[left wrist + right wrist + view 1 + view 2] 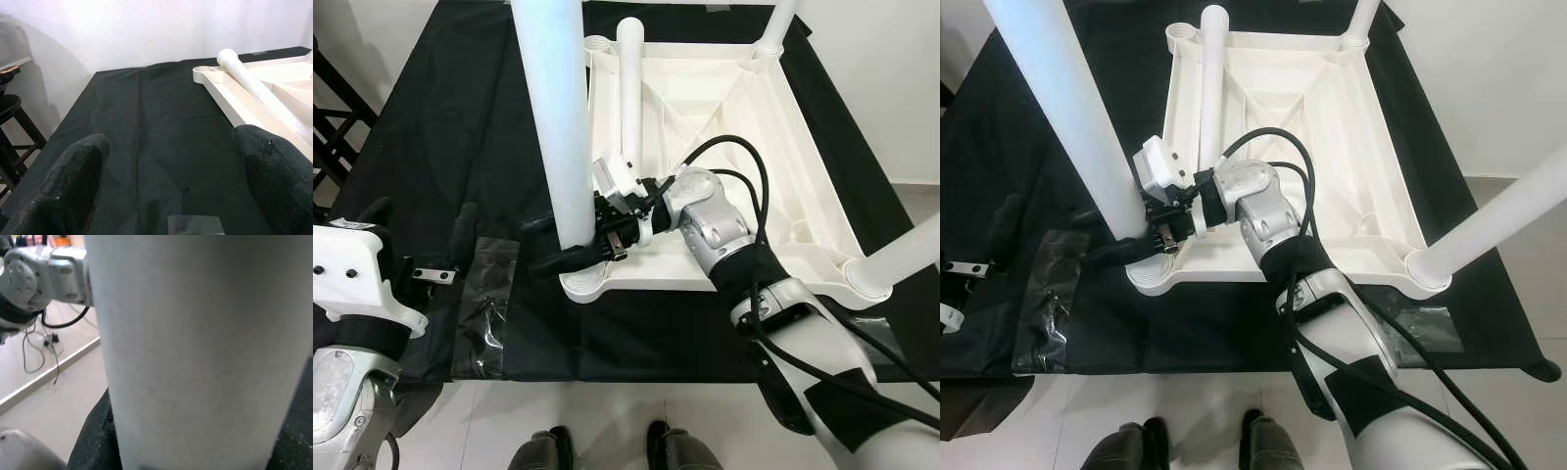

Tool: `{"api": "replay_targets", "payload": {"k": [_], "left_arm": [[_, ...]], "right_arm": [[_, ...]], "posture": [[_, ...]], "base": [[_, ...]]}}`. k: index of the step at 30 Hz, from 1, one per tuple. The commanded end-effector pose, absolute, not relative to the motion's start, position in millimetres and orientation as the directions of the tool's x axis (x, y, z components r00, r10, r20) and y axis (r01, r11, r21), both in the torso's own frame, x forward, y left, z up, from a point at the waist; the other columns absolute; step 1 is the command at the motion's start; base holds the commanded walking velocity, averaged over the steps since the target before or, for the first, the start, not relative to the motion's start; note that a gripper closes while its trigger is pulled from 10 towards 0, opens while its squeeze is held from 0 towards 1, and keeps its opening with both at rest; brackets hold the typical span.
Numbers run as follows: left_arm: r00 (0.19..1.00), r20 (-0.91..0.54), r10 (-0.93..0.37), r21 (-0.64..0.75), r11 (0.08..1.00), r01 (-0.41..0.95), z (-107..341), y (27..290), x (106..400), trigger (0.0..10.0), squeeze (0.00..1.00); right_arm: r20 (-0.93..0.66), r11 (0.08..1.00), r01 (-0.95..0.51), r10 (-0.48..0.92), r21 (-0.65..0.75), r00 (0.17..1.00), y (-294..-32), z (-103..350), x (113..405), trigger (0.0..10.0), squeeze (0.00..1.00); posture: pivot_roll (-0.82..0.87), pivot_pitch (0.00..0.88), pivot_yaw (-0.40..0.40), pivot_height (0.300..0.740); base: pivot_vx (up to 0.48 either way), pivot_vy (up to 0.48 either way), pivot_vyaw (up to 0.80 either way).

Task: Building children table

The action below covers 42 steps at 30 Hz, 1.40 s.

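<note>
Your right gripper [570, 247] is clamped around the base of the near-left table leg [556, 117], its black fingers wrapping the white tube just above the corner socket of the upturned white tabletop [803, 220]. The leg stands upright in that socket, rising toward the head camera, and in the right wrist view it sits flush against the palm [195, 347].

The tabletop lies underside-up on a black cloth [440, 137] spread over a work table. Two more legs stand in their sockets: one at the far-right corner [775, 27] and one at the near-right corner [901, 257]. A fourth leg [629, 88] lies loose inside the frame along its left side, next to the far-left socket.

Your left gripper [171, 186] is spread wide and holds nothing; it hovers low over the cloth, well to the left of the tabletop, with the loose leg ahead of it. Clear tape [487, 304] patches the cloth near its front edge. Two shoes [607, 450] show at the bottom.
</note>
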<state>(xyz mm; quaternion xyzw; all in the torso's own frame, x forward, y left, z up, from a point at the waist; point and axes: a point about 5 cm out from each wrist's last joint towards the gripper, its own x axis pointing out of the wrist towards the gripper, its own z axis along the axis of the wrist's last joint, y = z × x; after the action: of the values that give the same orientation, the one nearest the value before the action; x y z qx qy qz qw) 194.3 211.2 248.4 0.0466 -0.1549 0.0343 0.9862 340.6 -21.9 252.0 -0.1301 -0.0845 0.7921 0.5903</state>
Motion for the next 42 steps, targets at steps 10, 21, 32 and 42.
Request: {"api": "replay_targets", "payload": {"k": [10,21,32,42], "left_arm": [[0.948,0.312,0.061,0.090,0.992,-0.093,251.9,213.9,190.2,10.0,0.00],[0.936,0.353,-0.005,0.123,0.992,-0.041,265.2,218.9,204.2,10.0,0.00],[0.845,0.430,-0.317,0.186,0.947,0.260,318.5,216.0,226.1,10.0,1.00],[0.657,0.406,-0.635,0.249,0.769,0.589,360.3,189.8,244.8,10.0,1.00]], "right_arm": [[-0.240,0.527,-0.845,0.834,0.085,0.496,-9.2,135.1,282.5,10.0,0.00],[-0.156,0.544,-0.837,0.832,0.053,0.532,8.5,141.5,292.2,10.0,0.00],[-0.190,0.655,-0.755,0.746,0.035,0.638,10.8,143.8,278.8,10.0,0.00],[-0.165,0.654,-0.755,0.749,0.035,0.641,17.5,147.2,282.3,10.0,0.00]], "posture": [[0.09,0.341,-0.075,0.740],[0.10,0.282,-0.059,0.740],[0.11,0.241,-0.047,0.740],[0.11,0.216,-0.035,0.740]], "base": [[0.000,0.000,0.00],[0.000,0.000,0.00],[0.000,0.000,0.00],[0.000,0.000,0.00]]}}
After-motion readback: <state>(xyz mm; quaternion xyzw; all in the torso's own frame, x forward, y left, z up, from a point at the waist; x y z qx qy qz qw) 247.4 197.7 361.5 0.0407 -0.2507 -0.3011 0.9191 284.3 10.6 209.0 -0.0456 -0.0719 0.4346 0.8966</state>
